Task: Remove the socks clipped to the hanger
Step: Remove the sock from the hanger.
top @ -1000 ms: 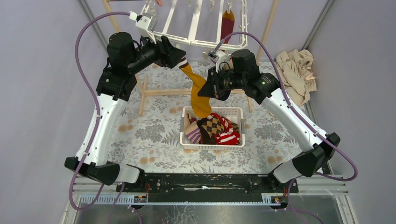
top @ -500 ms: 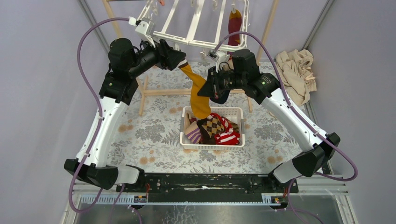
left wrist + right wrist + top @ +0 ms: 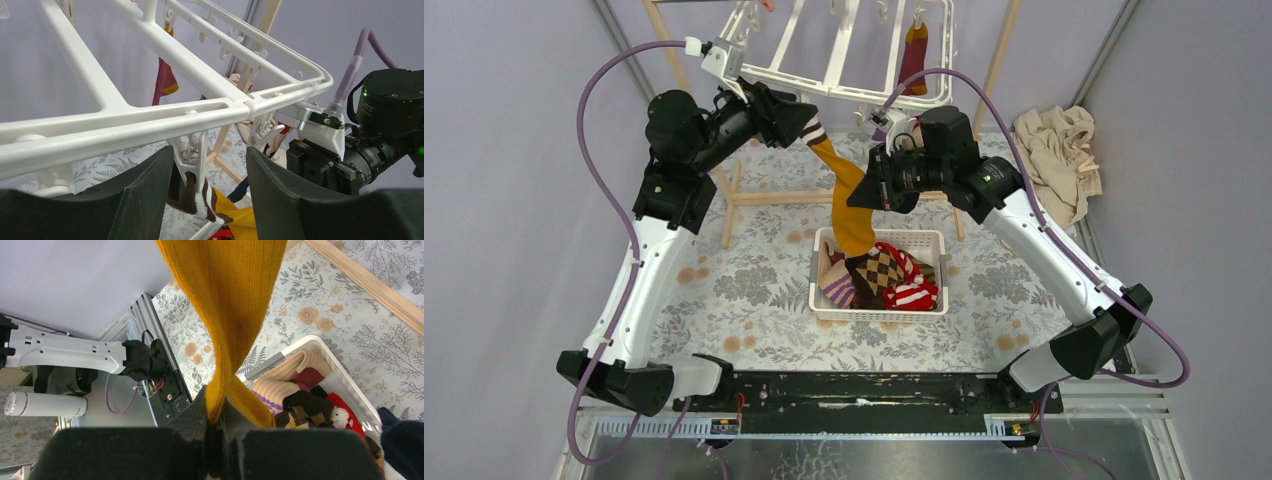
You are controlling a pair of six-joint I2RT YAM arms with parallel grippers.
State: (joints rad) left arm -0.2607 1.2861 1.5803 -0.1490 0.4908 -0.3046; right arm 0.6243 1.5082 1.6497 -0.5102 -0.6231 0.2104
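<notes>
**Top view.** The white hanger hangs above the far edge of the table. One mustard sock runs from its near rail down towards a white basket of socks at the middle of the table. The left gripper is up at the rail. The right gripper is on the sock's middle. A dark red sock hangs near the hanger's far right corner.

**Left wrist view.** The left gripper is open. Its dark fingers stand apart on either side of a dangling clip, which bites the sock's brown-and-white cuff. To do this well, the pads likely need to close squarely on the clip's levers, not on the cuff, and low enough to spread its teeth.

**Right wrist view.** The right gripper is clamped shut on the mustard sock, with the basket below. A light, steady downward pull seems best. A hard tug before the clip opens could swing the hanger away from the left fingers.
</notes>
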